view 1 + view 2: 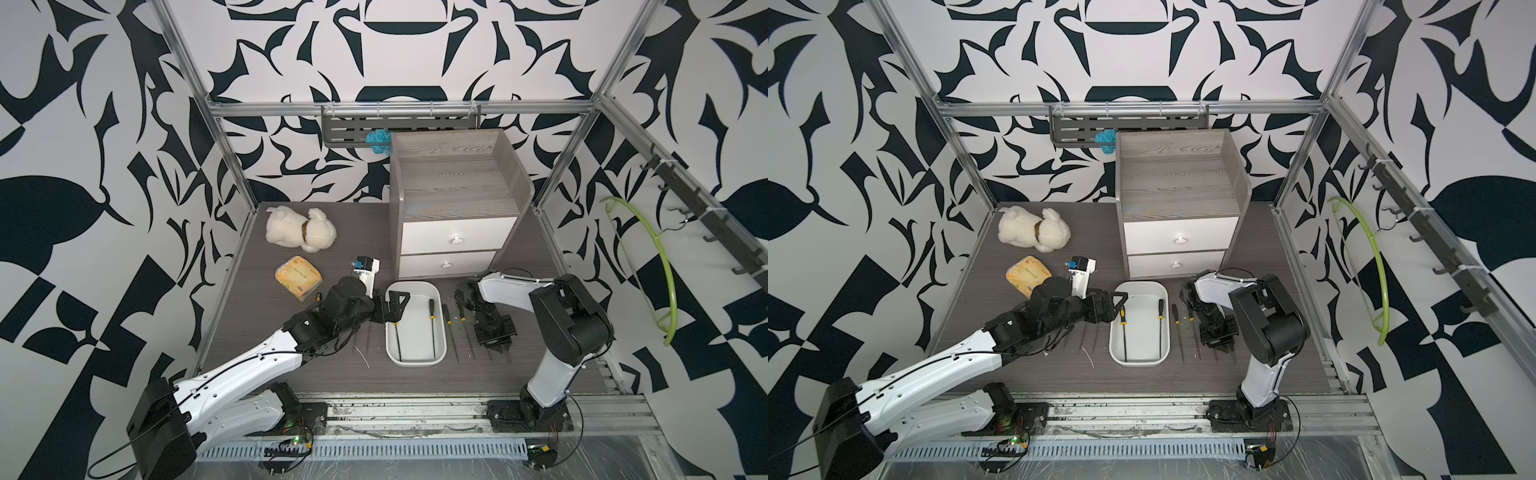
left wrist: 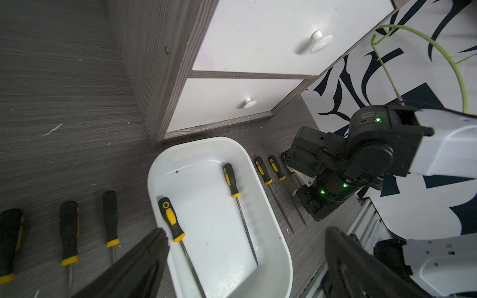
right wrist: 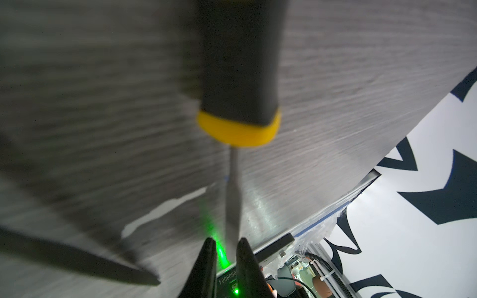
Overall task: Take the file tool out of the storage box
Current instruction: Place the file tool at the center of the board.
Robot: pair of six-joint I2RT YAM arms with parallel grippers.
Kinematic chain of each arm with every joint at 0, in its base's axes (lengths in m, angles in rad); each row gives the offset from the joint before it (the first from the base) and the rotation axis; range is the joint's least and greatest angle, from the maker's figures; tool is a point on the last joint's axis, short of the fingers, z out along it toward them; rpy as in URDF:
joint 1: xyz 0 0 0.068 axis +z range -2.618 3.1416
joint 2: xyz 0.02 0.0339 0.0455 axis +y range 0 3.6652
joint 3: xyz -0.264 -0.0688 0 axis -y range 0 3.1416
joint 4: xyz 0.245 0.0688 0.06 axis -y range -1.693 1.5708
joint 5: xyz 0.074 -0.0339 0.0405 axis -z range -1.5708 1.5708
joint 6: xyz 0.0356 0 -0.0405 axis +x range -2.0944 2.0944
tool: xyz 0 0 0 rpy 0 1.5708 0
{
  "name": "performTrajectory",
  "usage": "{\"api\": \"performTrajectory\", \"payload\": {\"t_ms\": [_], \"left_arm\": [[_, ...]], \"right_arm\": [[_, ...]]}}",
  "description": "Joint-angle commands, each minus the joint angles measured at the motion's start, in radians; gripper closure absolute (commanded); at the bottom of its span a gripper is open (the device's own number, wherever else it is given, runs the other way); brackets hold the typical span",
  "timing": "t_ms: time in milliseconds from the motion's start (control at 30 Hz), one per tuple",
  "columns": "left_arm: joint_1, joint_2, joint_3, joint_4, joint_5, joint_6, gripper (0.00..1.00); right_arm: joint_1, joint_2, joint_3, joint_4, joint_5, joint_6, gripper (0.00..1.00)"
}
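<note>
Opposite wide left fingers (image 2: 144, 258), only the right wrist view shows right fingers (image 3: 244, 265) narrowly flanking a file (image 3: 237, 77).

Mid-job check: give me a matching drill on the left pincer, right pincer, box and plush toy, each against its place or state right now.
Things:
A. left pincer
B. right pincer
C. box
D. plush toy

Places or states:
1. holds two files
2. lies far left on the table
3. wide open, above the box's left side
4. low, right of the box

Pairs: A-3, B-4, C-1, D-2
</note>
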Motion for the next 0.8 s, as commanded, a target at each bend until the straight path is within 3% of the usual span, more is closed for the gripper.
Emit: {"api": "performTrajectory", "payload": {"t_ms": [0,300,400,500,567,633,767], "left_arm": [[-0.003,0.030,0.032,0.004,0.021,0.001,0.00],[-0.003,0.138,0.087,-0.035,0.063,-0.001,0.02],[-0.006,0.191,0.121,-0.078,0.052,0.003,0.06],[-0.027,0.333,0.214,-0.193,0.007,0.018,0.12],[-0.041,0.453,0.291,-0.258,0.011,0.026,0.14],[-0.055,0.564,0.365,-0.303,0.007,0.033,0.26],[-0.098,0.683,0.469,-0.356,-0.071,0.040,0.33]], "right_arm": [[-0.004,-0.011,0.005,-0.018,0.021,0.009,0.79],[0.000,-0.098,0.009,-0.018,0.039,0.013,0.78],[0.025,-0.236,0.034,-0.042,0.072,0.031,0.78],[0.034,-0.425,0.054,-0.040,0.060,0.032,0.77],[0.035,-0.550,0.048,0.011,0.013,0.027,0.77],[0.036,-0.666,0.019,0.099,-0.058,0.024,0.78],[0.040,-0.761,-0.047,0.250,-0.168,0.003,0.79]]}}
